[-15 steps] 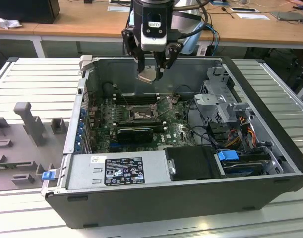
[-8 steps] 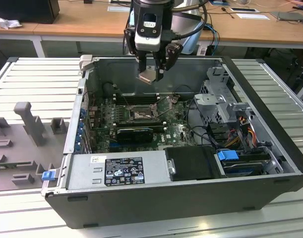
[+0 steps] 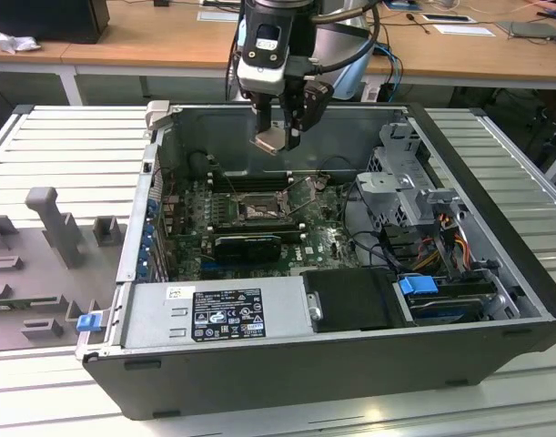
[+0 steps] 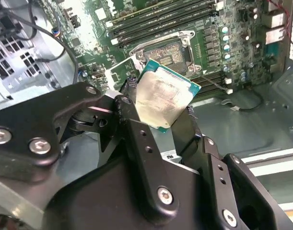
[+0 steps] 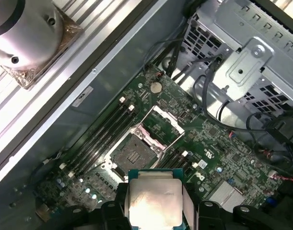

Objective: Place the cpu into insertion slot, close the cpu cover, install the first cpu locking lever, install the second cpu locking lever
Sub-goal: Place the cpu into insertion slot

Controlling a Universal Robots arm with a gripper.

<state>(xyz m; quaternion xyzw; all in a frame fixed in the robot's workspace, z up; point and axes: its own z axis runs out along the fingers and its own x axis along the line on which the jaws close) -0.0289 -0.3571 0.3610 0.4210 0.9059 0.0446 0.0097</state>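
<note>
Wooden desks [image 3: 168, 36] are running along the back of the room, and an open computer case [image 3: 496, 273] is lying on a slatted metal table [image 3: 68, 146] in front of them. From my station I am watching the gripper [image 3: 279, 137] hanging over the case's far side, above the motherboard [image 3: 323, 238]. It is clamping the cpu [image 3: 269, 141] by two opposite edges, its black fingers [image 4: 132, 120] pressing in from either side, with the pale metal top tilted and facing out. In both wrist views I am seeing the cpu [image 5: 154, 201] in the air, well clear of the board and not seated. The insertion slot [image 5: 134, 154] is lying bare beneath it. The cpu cover [image 5: 161, 125] is standing swung open at the slot's edge, and green board is showing through its open centre.
</note>
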